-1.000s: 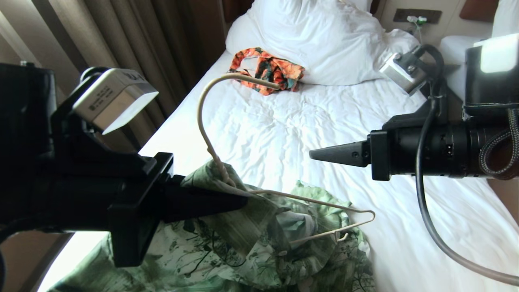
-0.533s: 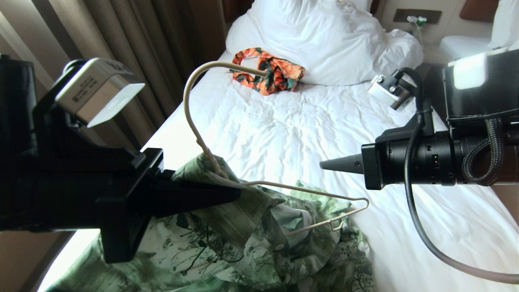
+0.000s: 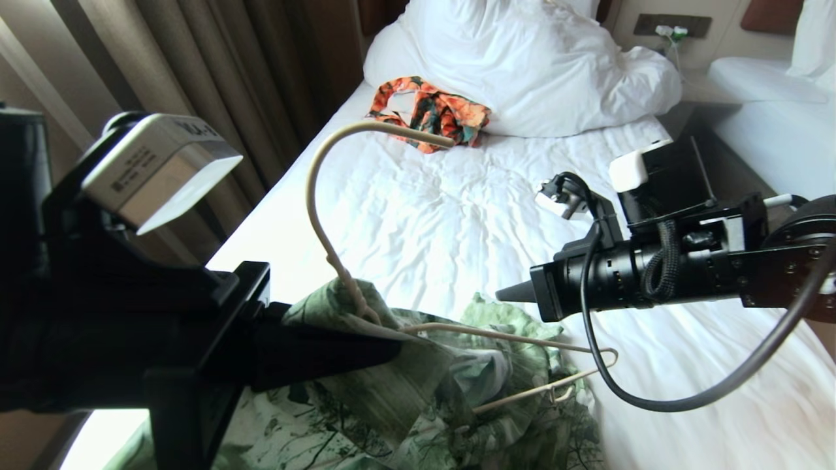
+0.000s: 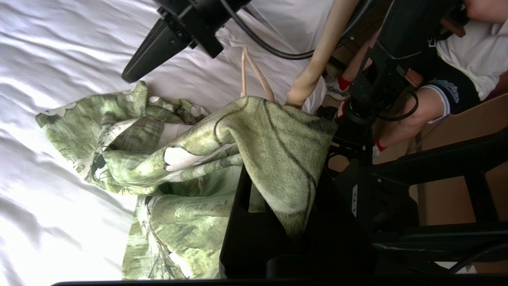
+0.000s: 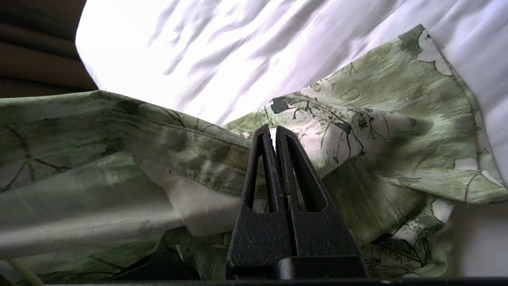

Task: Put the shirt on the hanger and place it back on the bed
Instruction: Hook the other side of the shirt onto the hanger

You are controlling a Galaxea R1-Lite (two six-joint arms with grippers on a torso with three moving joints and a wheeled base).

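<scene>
The light green floral shirt [image 3: 418, 405] lies bunched at the near edge of the bed [image 3: 457, 215]. The cream wire hanger [image 3: 309, 189] stands in it, hook up, one arm bare toward the right. My left gripper [image 3: 385, 341] is shut at the base of the hanger's neck, with shirt cloth [image 4: 278, 151] draped over its fingers [image 4: 254, 222] and hiding the tips. My right gripper [image 3: 504, 295] hovers just above the shirt's far side [image 5: 357, 131]. Its jaws [image 5: 274, 129] are shut with nothing between them.
An orange-and-teal garment [image 3: 431, 117] lies by the white pillow and duvet [image 3: 522, 65] at the head. Brown curtains [image 3: 228, 85] run along the bed's left side. A second white bed [image 3: 771, 111] is at the right. A seated person's legs [image 4: 416, 115] show behind the robot.
The right arm has dropped and swung in toward the shirt, its gripper now close above the cloth. The left gripper keeps its hold, and the hanger has only shifted slightly.
</scene>
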